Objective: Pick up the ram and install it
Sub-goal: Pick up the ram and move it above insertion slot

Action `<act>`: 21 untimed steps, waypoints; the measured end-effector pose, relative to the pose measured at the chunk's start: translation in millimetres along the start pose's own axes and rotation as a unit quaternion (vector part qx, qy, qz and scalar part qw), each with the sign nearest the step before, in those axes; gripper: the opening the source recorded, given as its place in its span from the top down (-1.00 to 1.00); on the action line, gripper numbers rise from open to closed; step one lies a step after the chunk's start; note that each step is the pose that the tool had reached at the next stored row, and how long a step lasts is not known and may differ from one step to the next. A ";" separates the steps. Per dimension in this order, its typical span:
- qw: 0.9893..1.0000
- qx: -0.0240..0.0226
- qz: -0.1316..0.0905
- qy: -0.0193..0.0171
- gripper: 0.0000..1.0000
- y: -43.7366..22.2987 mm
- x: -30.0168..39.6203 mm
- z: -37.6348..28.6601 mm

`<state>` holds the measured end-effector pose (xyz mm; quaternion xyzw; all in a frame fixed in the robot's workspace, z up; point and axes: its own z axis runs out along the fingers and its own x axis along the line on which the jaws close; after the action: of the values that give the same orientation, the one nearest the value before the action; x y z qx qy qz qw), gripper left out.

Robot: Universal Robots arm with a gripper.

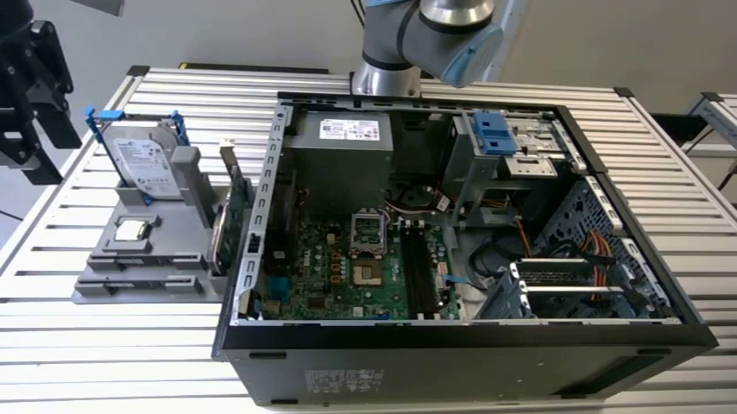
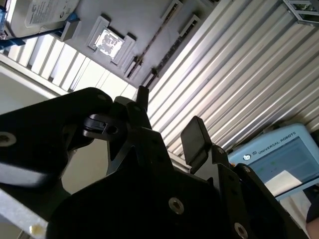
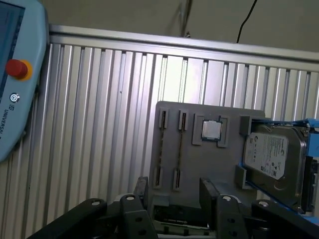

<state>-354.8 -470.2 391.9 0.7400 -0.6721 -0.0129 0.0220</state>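
1. First wrist view showed the end effector (image 3: 174,193) with its fingers (image 3: 142,191) spread wide apart and nothing gripped between them. It hung above the grey tray (image 3: 199,164), clear of every part.
2. The ram (image 3: 179,149) stood on its thin edge in one of the tray's two cradles, the one nearer the processor chip (image 3: 211,130). The cradle beside it also held a ram stick.
3. That edge-on seating seemed deliberate. The end brackets kept the slim stick from tipping and left both flat faces free for fingers to close on.
4. The wide opening suited this, since the fingers would need to straddle the stick's thickness. The gap lay roughly over the cradles, but I could not tell whether it was squared to the ram.
5. The ram's long axis ran from one end bracket to the other, parallel to the other cradle.
6. Seen in the exterior view, the tray sat on the bench (image 1: 116,354) at 9 o'clock from the computer case (image 1: 461,216), just beside it. The end effector hung raised at about 11 o'clock from the tray.
7. The cradles lay along the tray's 6 o'clock edge, so I judged the ram's axis to run about 9 to 3. The memory sockets (image 1: 417,276) in the case ran 12 to 6, crosswise to it.
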 end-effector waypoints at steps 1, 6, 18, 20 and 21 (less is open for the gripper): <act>1.000 0.000 0.000 0.000 -1.00 0.0 0.0 0.1; 1.000 0.000 0.002 0.000 -1.00 -0.2 0.0 2.4; 1.000 0.000 0.010 -0.001 -1.00 -0.6 -0.2 9.7; 1.000 0.000 0.010 0.000 -1.00 -0.6 -0.2 10.4; 1.000 0.000 0.010 0.000 -1.00 -0.6 -0.2 11.1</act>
<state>-354.7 -470.1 380.8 0.7331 -0.6796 -0.0132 0.0222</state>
